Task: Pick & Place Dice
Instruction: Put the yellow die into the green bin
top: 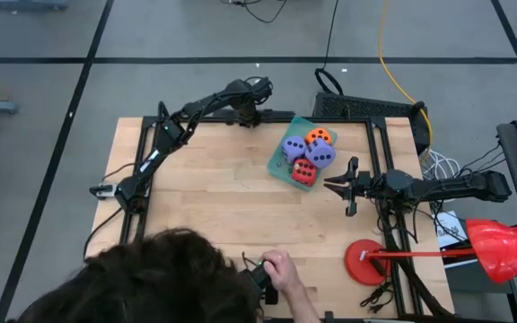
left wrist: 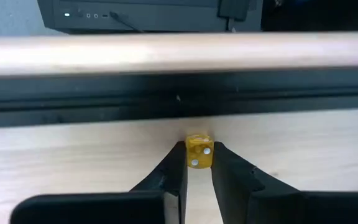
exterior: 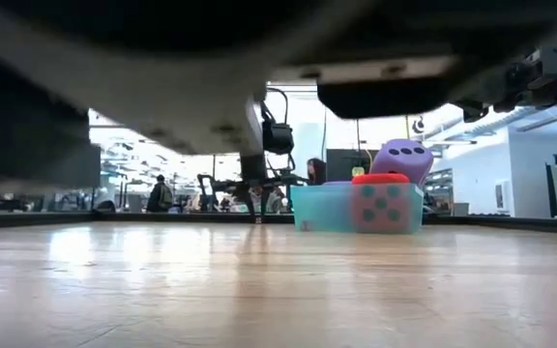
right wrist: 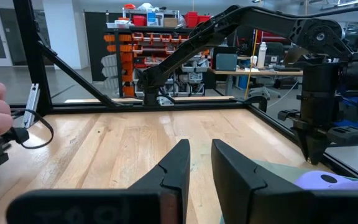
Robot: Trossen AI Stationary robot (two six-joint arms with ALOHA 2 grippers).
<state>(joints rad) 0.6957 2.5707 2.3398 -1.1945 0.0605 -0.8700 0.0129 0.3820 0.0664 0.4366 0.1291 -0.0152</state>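
Observation:
A teal tray (top: 276,165) stands at the table's far side. It holds two purple dice (top: 294,148) (top: 321,155), an orange one (top: 319,136) and a red one (top: 303,172). In the low view the tray (exterior: 322,209) shows with a purple die (exterior: 402,159) on top. Left of the tray, at the far edge, my left gripper (top: 248,117) points down, shut on a small yellow die (left wrist: 199,152) with white pips. My right gripper (top: 344,187) waits right of the tray, shut and holding nothing. My left gripper pinches the small yellow die by two opposite faces (left wrist: 199,160), right between its two fingertips (left wrist: 180,155). The fingers come from above and point down. The die sits low over the wood; I cannot tell whether it is clear of the table.
A black frame rail (left wrist: 179,99) runs along the far edge just behind the yellow die. A person leans over the near edge, one hand (top: 281,267) on a dark device. A red round thing (top: 371,262) lies at the near right corner.

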